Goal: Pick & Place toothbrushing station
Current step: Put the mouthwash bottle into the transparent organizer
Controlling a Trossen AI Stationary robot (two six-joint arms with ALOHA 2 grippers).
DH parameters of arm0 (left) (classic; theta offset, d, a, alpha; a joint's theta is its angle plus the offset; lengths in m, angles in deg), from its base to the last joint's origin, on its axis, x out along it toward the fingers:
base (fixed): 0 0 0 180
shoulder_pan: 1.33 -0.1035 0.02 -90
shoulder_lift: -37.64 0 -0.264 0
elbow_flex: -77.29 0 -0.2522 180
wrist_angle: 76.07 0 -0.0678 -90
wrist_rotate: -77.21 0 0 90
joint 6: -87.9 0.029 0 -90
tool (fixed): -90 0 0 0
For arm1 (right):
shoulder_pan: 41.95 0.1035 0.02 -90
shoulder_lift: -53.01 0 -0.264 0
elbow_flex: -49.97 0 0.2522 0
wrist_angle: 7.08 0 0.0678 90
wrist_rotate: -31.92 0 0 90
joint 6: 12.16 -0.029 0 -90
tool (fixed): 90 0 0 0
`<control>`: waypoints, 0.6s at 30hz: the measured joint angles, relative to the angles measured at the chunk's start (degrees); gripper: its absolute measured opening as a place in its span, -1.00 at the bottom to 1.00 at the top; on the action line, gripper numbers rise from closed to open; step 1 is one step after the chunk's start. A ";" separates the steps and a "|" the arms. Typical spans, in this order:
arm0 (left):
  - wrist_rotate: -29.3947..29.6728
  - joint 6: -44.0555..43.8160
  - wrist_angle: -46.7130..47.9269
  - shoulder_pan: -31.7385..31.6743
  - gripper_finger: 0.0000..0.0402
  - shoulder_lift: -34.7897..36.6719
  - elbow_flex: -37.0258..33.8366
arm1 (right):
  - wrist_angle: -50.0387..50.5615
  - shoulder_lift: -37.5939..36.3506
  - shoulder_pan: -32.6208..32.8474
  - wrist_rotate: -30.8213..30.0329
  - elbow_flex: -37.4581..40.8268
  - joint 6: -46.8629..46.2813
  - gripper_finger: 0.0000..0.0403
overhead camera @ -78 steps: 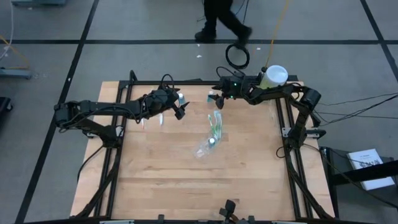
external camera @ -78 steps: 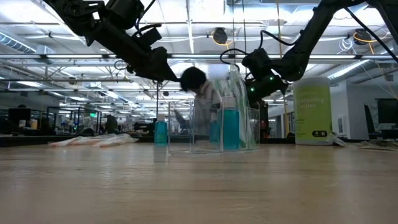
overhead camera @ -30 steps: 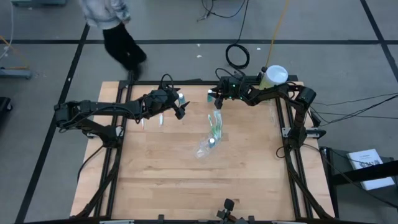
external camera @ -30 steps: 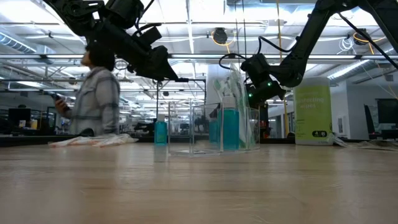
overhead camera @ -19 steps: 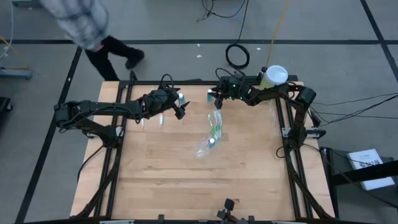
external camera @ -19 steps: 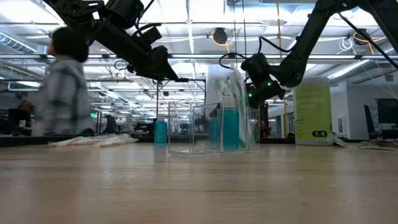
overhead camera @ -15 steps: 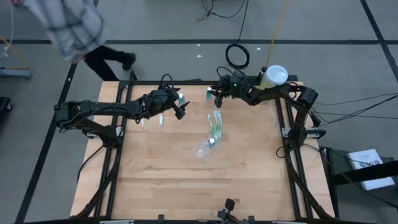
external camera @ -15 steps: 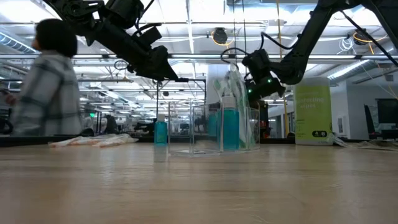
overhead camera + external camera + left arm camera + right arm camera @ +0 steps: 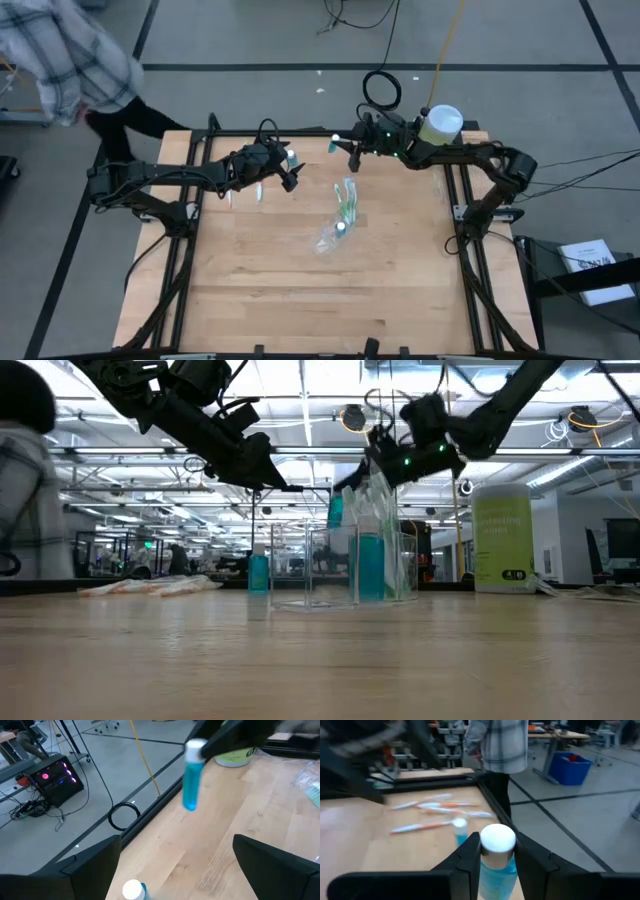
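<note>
left end effector open above table, right end effector clamped, raised near far edge

Blue tube w/ white end, pale-green canister, plaid-shirted person.

Grey floor with black tape lines; blue bin; bright ceiling lights
</note>
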 joint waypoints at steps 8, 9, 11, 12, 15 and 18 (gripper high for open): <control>0.00 -1.22 0.00 0.00 0.95 0.00 0.00 | 6.13 -8.54 7.41 0.03 0.00 2.70 -0.58; 0.00 -1.39 0.00 -0.02 0.95 0.00 0.00 | 6.82 -9.42 8.44 0.05 0.00 2.75 -0.58; 0.00 -1.70 0.00 0.00 0.95 0.00 0.00 | 7.74 -10.86 10.59 0.04 0.00 2.76 -0.58; 0.00 -2.00 0.00 0.00 0.95 0.00 0.00 | 8.47 -11.55 11.63 0.04 0.00 2.76 -0.58; 0.00 -2.64 0.00 0.00 0.95 0.00 0.00 | 10.11 -13.19 15.11 -0.02 0.00 2.76 -0.58; 0.00 -3.11 0.00 0.00 0.95 0.00 0.00 | 12.10 -14.02 18.66 -0.04 0.00 2.29 -0.58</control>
